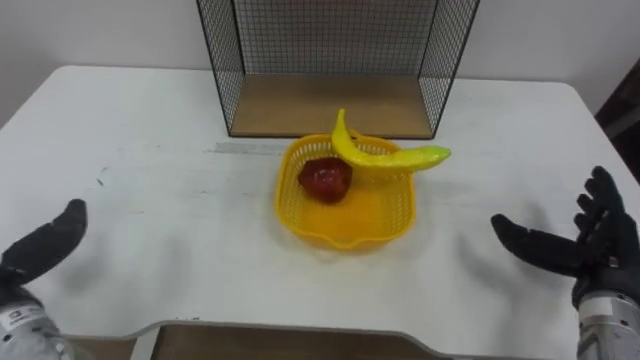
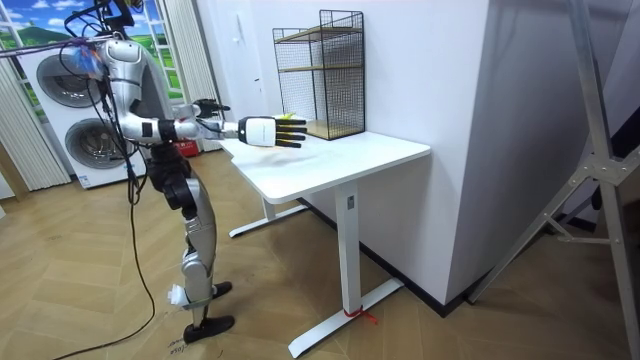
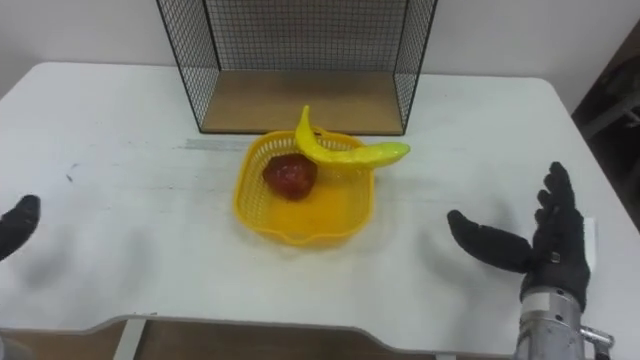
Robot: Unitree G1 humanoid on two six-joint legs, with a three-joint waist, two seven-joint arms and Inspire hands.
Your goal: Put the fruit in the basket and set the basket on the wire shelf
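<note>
basket: yellow basket [image 1: 356, 214] sits mid-desk [image 1: 150, 180], dead ahead of me, touching neither hand

fruit: red fruit [image 1: 325, 178] is down inside at the basket's 10 o'clock. The banana [image 1: 390, 157] isn't really in; it lies across the far rim, with its tip poking out past 2 o'clock

left hand: left hand [image 1: 45, 245] is down at 8 o'clock from the basket, well apart, released and holding nothing

right hand: right hand [image 1: 590, 245] is at 4 o'clock, also well apart, fingers spread, nothing in it

wire shelf: wire shelf [image 1: 225, 70] stands at 12 o'clock, just behind the basket, open side facing me

stage: I'd say the fruit part is basically done and the lift is next

what could go wrong: the banana is my worry. It's perched on the rim, so a tilted or one-sided lift could roll it off onto the desk. The overhanging tip might also clip the shelf's right mesh wall going in. The basket looks light, so a sloppy squeeze could flex it or skid it away.
</note>
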